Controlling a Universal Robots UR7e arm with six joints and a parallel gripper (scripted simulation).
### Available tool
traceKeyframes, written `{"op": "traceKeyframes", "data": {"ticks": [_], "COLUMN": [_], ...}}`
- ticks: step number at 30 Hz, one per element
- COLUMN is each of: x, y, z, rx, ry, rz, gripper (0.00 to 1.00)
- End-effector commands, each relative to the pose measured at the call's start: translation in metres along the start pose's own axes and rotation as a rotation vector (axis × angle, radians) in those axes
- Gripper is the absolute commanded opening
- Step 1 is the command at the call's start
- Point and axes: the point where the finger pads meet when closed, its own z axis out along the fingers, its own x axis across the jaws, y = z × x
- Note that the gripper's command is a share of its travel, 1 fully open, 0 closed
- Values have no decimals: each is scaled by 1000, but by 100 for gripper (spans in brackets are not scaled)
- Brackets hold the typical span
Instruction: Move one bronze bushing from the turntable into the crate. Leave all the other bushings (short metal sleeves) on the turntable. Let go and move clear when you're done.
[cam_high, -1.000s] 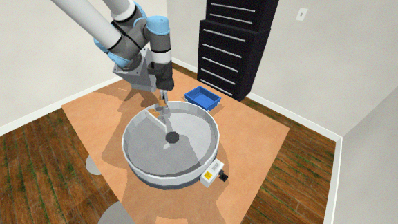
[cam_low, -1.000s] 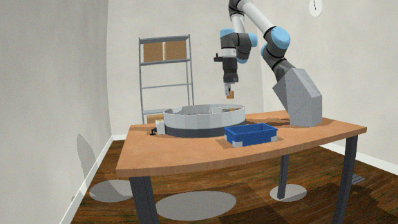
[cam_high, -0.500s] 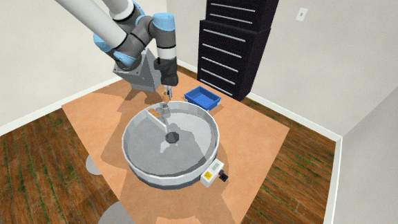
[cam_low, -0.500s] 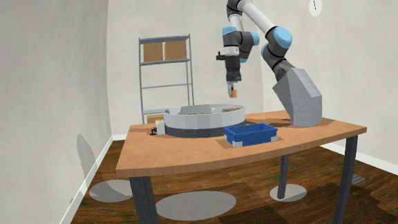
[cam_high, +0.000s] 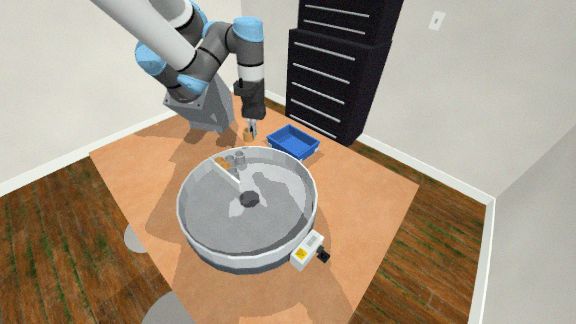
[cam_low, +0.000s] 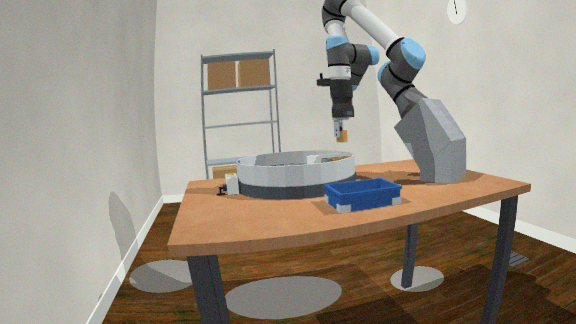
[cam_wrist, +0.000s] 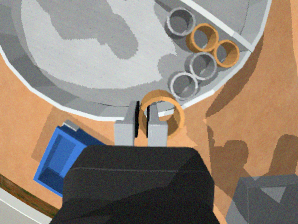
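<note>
Black drawer cabinet (cam_high: 337, 65) against wall — metal shelving (cam_low: 240, 107), wall clock (cam_low: 456, 10).
</note>
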Motion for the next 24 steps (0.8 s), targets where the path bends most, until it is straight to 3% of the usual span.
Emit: {"op": "traceKeyframes", "data": {"ticks": [1, 13, 18, 24], "x": [-16, -16, -38, -38], "y": [34, 34, 83, 83], "z": [0, 0, 0, 0], "rx": [2, 2, 1, 1], "ry": [1, 1, 1, 1], "rz": [1, 1, 1, 1], "gripper": [0, 0, 0, 0]}}
